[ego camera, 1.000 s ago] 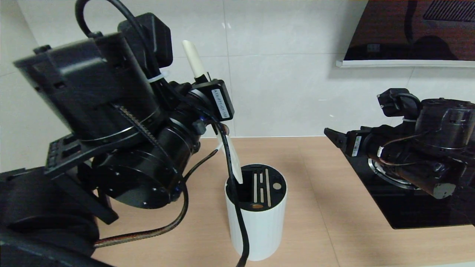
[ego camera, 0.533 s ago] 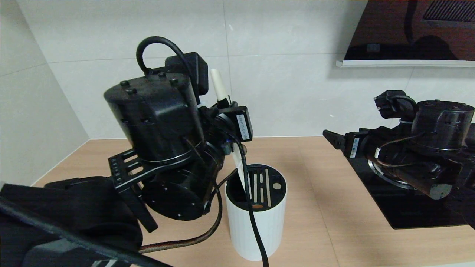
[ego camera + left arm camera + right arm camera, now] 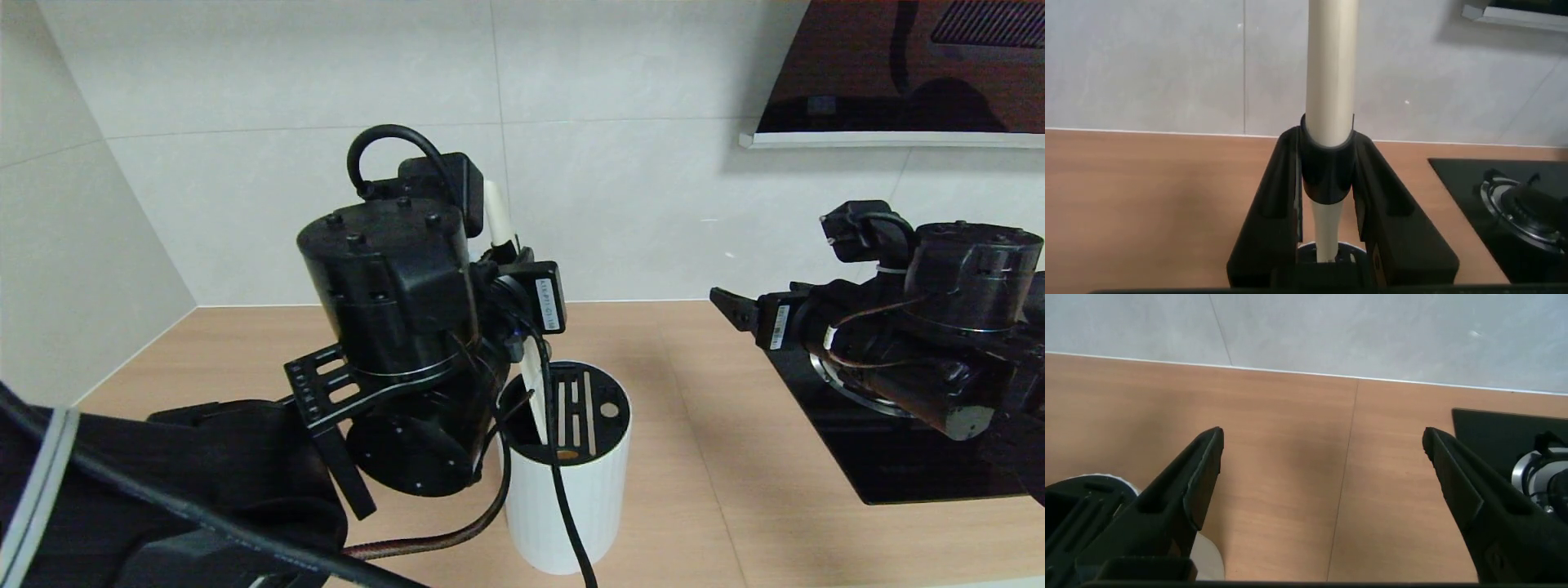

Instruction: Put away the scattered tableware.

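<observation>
Wood counter (image 3: 694, 457), white holder (image 3: 606, 490), tiled wall (image 3: 637, 204), hob (image 3: 898, 467)

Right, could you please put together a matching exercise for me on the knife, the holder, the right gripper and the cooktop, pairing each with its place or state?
Things:
1. knife
2. holder
3. right gripper
4. cooktop

Places or states:
A. open, above the wooden counter
B. standing upright on the counter, white with a black slotted top
C. set into the counter on the robot's right
D. clamped in the left gripper, blade pointing down into the holder's top

Pairs: 1-D, 2-B, 3-A, 4-C.
</observation>
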